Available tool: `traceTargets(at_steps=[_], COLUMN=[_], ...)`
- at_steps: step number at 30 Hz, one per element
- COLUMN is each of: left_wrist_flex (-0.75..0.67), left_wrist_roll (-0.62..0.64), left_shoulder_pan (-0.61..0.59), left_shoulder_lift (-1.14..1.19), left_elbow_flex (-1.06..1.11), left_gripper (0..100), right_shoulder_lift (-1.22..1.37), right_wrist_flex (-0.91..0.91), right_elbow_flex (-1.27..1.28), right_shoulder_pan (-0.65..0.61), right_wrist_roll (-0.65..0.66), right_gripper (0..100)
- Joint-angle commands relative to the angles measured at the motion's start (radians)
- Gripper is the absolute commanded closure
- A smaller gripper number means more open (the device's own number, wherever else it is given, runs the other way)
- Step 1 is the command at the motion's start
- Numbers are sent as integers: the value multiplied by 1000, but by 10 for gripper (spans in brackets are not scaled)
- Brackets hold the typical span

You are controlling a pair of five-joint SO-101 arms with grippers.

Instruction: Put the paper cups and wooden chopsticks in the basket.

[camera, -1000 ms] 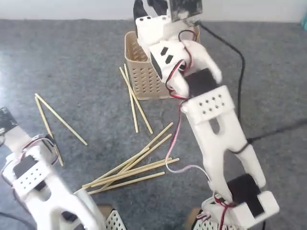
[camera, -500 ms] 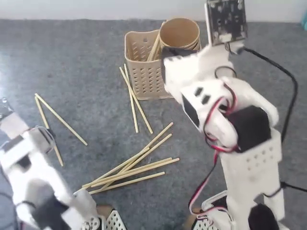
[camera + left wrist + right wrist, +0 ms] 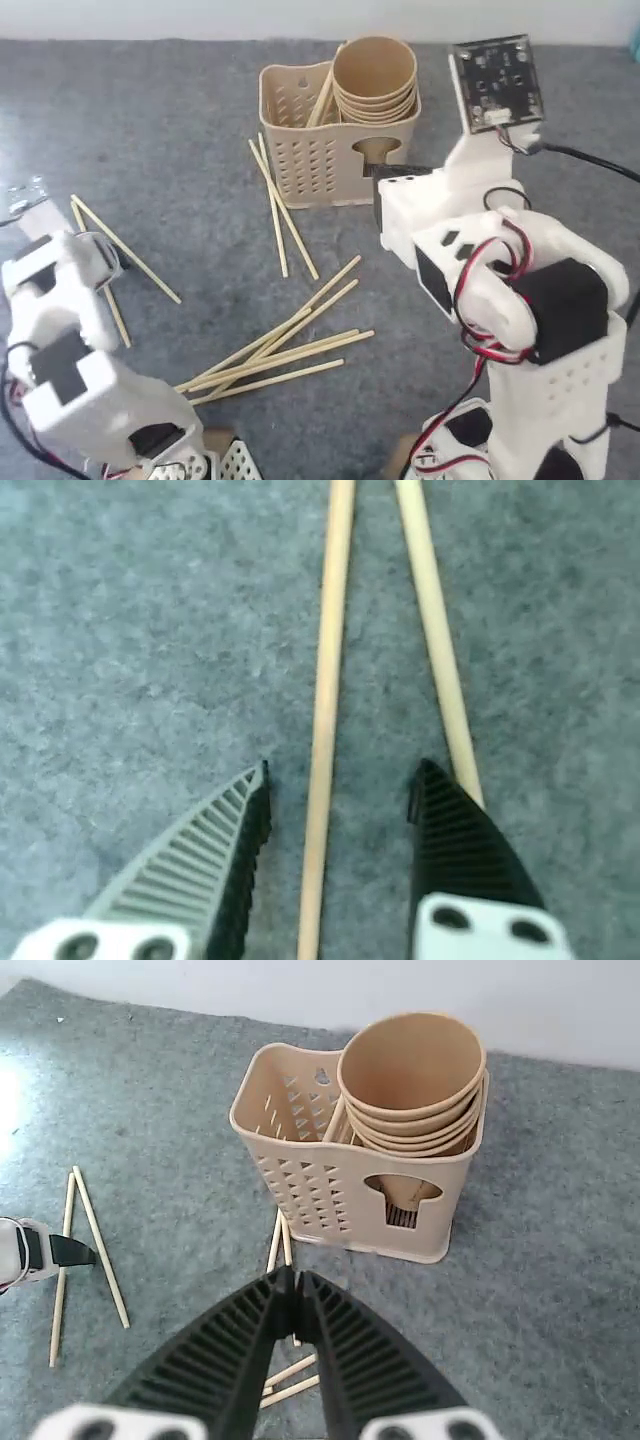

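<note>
Left claw (image 3: 343,772) open, straddling a thin pale wooden chopstick (image 3: 330,660) on grey table (image 3: 120,600) at 9 o'clock (likely light, stiff, rolls easily; best pinched mid-length). Right claw (image 3: 297,1280) closed, empty, facing beige perforated basket (image 3: 330,1175) at 12 o'clock.

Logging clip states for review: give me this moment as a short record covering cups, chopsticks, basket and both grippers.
cups: stacked, in the basket
chopsticks in basket: some, leaning beside the cups
loose chopsticks: two by the basket, a pile mid-mat, two at the left
left gripper: open over the left two, one chopstick between its fingers, not gripped
right gripper: shut, empty, pointing toward the basket, apart from it
mat: grey, under everything
task state: cups in; most chopsticks not yet in
</note>
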Motion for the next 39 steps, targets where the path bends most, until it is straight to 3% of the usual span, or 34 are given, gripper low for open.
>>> traceTargets(at_steps=[1,10,28,36,39], left_wrist_flex=[57,209,456,505,500], left_wrist_roll=[14,12,15,15,11], left_shoulder_pan=[8,8,20,23,31], left_shoulder_lift=[60,210,204,-120,-296], left_elbow_flex=[-128,-303,-507,-564,-575], left_gripper=[912,956,991,991,991], right_shoulder_lift=[-48,-134,-410,-542,-587], right_wrist_flex=[15,28,28,-41,-94], right_elbow_flex=[-41,26,321,758,944], right_shoulder_pan=[19,19,18,4,-42], right_wrist_roll=[-9,-8,-9,2,107], right_gripper=[980,980,980,980,980])
